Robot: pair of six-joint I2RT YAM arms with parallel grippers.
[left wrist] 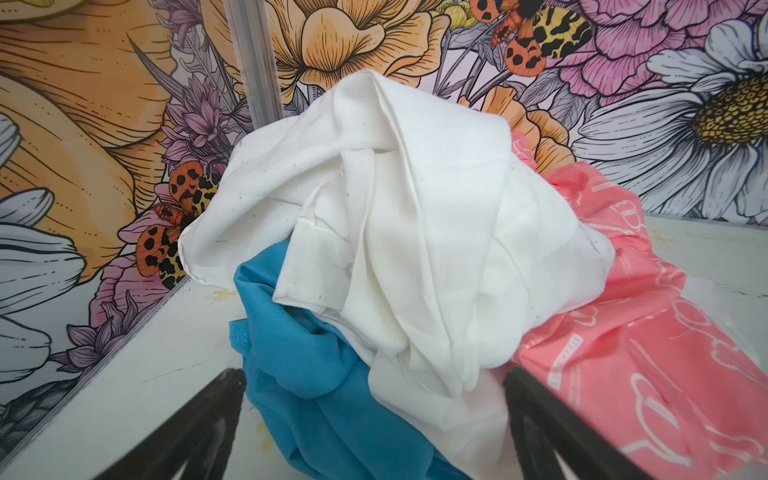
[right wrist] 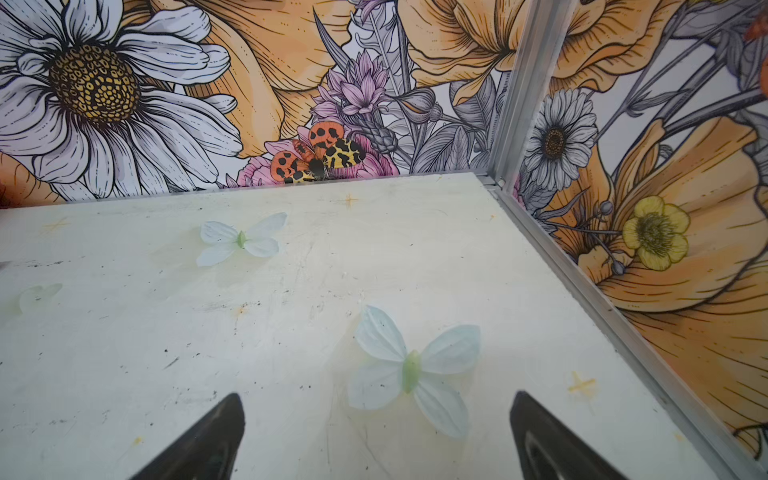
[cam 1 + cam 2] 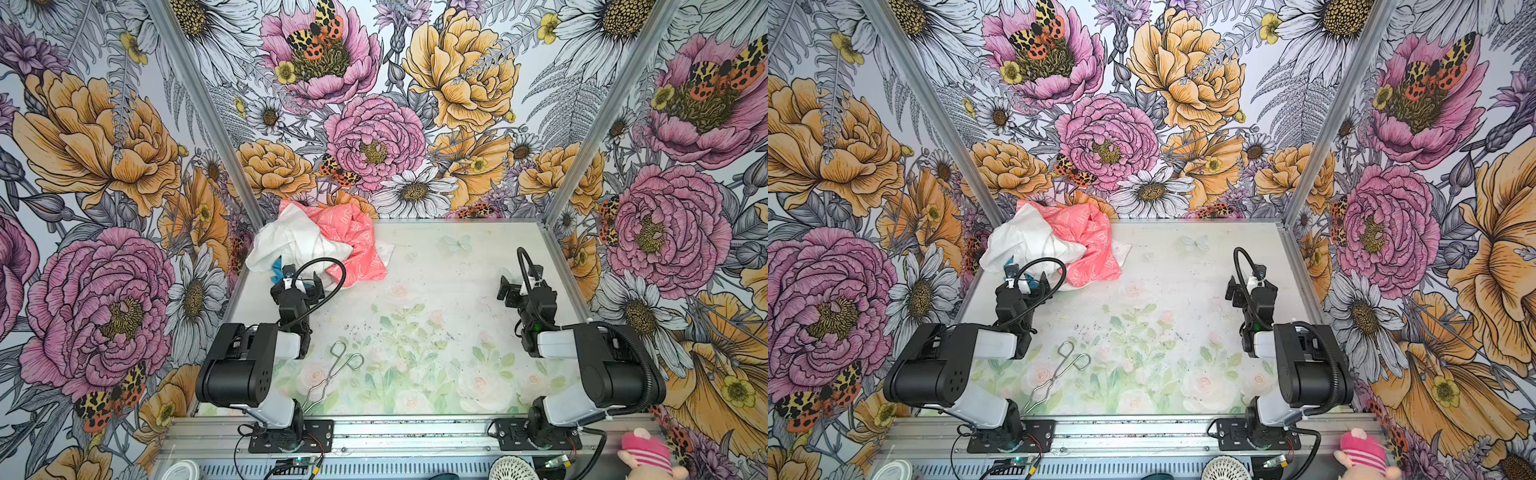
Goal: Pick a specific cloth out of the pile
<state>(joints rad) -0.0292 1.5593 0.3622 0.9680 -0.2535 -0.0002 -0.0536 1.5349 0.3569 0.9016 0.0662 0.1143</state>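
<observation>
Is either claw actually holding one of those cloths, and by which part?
No, nothing is held. The left gripper stands open facing the turquoise cloth; the right gripper is open over the table.

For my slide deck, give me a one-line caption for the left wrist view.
Jaws open, the left gripper faces the pile: turquoise cloth peeks from under the white cloth, coral-pink cloth beside.

white print on the coral-pink cloth (image 1: 623,374) only partly legible

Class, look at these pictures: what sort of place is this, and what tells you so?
Probably a robot test booth: left arm and right arm bolted to a metal rail, flower-printed walls around a table, a pile of cloths.
</observation>
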